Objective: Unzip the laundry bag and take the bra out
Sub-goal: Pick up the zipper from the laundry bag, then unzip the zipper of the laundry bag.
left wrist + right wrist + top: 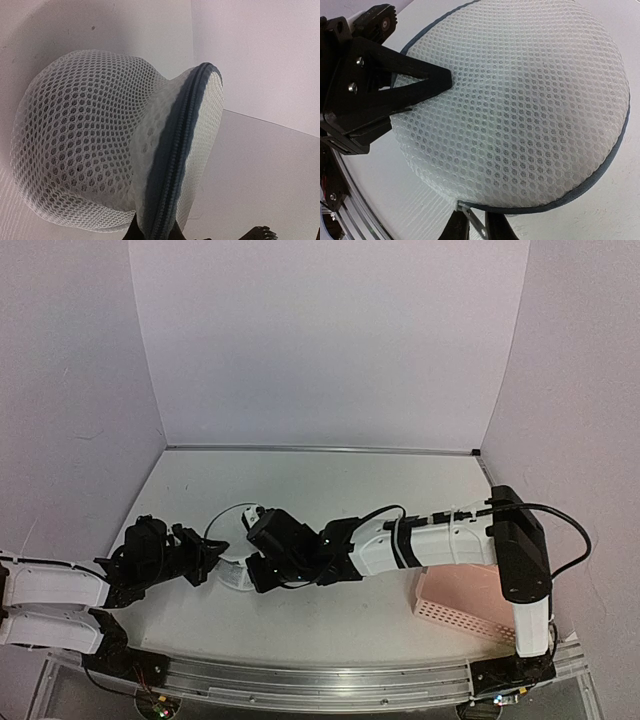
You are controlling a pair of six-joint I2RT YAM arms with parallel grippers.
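The laundry bag is a white mesh disc with a dark zipper rim, lying between both arms. My left gripper is shut on the rim at the bag's left side, its black finger pressed against the mesh. My right gripper sits at the bag's near edge. Its two fingers stand close on either side of the thin metal zipper pull, which lies slanted between them and touches both. The zipper looks closed along the rim I can see. The bra is hidden.
A pink perforated basket sits at the near right, partly under the right arm. White walls close in the back and both sides. A metal rail runs along the table's near edge.
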